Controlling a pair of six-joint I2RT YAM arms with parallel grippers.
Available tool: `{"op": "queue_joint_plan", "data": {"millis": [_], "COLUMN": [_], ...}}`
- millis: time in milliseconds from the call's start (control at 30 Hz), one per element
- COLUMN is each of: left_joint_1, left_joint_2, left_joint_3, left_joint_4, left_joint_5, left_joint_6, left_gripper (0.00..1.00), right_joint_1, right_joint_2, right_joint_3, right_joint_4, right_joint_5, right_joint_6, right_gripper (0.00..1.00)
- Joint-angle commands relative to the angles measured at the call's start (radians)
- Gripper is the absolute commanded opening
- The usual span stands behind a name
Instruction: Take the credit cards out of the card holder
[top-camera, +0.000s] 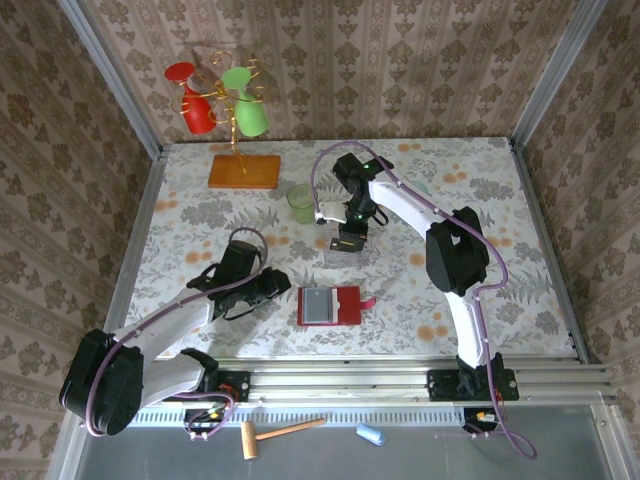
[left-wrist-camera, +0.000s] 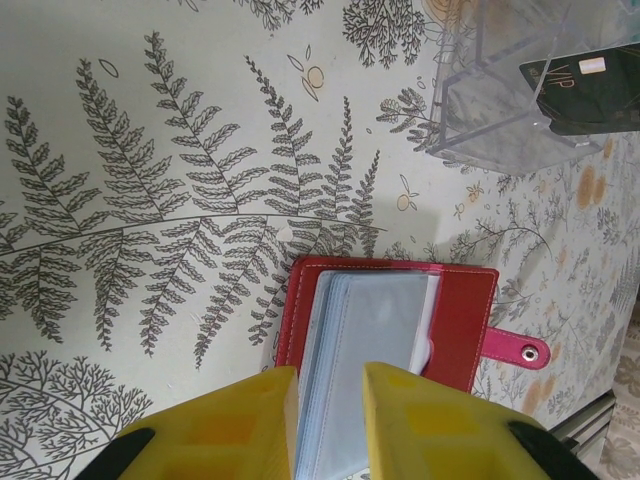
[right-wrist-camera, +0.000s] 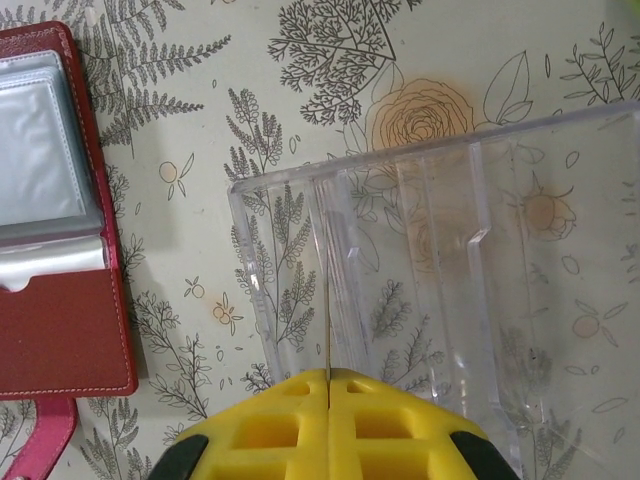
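Note:
The red card holder (top-camera: 345, 306) lies open on the table with its grey sleeves (left-wrist-camera: 375, 330) up and its pink snap tab (left-wrist-camera: 520, 350) to the right. My left gripper (left-wrist-camera: 330, 378) sits at its left end, yellow fingers part open near the stack of sleeves; from above the left gripper (top-camera: 282, 283) touches the wallet's edge. My right gripper (right-wrist-camera: 328, 374) is shut on a thin credit card (right-wrist-camera: 327, 335) seen edge-on over a clear box. That dark credit card (left-wrist-camera: 585, 85) reads "VIP". From above the right gripper (top-camera: 349, 240) hangs over the box.
A clear slotted acrylic box (right-wrist-camera: 430, 250) stands behind the wallet. A green cup (top-camera: 300, 203) is to its left. An orange wooden base (top-camera: 244, 171) with a wire tree holding red and green cups stands at the back left. A toy hammer (top-camera: 275, 435) lies below the rail.

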Motion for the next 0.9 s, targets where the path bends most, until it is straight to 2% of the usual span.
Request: {"op": "queue_joint_plan", "data": {"millis": [0,867], "left_joint_1": [0.006,0.006], "left_joint_2": [-0.018,0.0], "left_joint_3": [-0.014,-0.023], "left_joint_4": [-0.019,-0.001], "left_joint_5": [-0.005,0.012], "left_joint_6": [0.0,-0.003], "left_gripper": [0.24,0.24], "right_joint_1": [-0.009,-0.045], "right_joint_2": [0.015,0.003], "right_joint_3": [0.02,-0.024], "right_joint_4": [-0.045,0.005], "right_joint_5": [-0.012,-0.028], "right_joint_6": [0.061,0.322], "right_gripper": [0.0,0.0]}}
